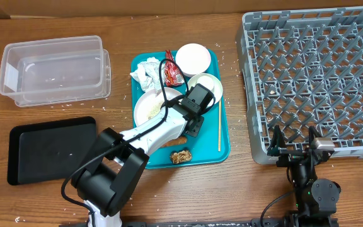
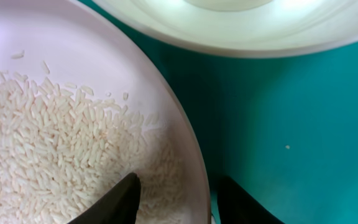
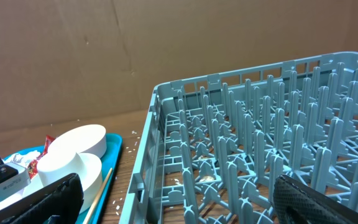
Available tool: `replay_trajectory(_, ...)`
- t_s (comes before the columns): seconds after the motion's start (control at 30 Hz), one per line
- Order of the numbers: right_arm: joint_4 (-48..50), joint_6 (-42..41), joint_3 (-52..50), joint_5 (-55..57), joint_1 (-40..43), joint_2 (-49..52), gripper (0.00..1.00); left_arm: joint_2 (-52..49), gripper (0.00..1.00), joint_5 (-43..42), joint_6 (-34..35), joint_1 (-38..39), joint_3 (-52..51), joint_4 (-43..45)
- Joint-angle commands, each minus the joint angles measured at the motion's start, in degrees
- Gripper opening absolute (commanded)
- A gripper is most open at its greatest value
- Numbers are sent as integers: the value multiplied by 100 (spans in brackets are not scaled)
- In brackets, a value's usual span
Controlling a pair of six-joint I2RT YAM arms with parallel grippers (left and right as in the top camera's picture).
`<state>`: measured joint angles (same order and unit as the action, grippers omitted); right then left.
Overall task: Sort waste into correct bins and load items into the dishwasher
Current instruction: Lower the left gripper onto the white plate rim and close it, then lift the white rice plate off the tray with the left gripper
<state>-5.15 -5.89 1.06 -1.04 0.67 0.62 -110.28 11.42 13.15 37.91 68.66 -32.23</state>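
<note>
Left wrist — left jaws open, straddling pink bowl rim: one finger over rice, other outside.

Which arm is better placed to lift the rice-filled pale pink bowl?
Left. The left gripper straddles the rim of the pale pink bowl, one finger inside, one outside. The right gripper sits beside the grey plastic dish rack, away from the teal tray.
</note>
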Motion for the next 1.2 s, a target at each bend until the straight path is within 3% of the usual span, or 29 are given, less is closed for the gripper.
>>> replay_trajectory(0.0,35,33,-59,55,-33,-46,100,-83,35,103,-101,74,90,-63)
replay_trajectory(0.3,33,33,-59,55,-33,-46,100,-81,23,699,-142,461,170,-94)
replay_trajectory(0.47,33,33,-59,55,-33,-46,100,-83,21,846,-153,605,170,-127)
replay_trajectory(0.73,33,33,-59,55,-33,-46,100,-83,5,811,-133,595,170,-184)
replay_trajectory(1.17,33,33,-59,55,-33,-46,100,-17,4,820,-107,599,1239,-1541)
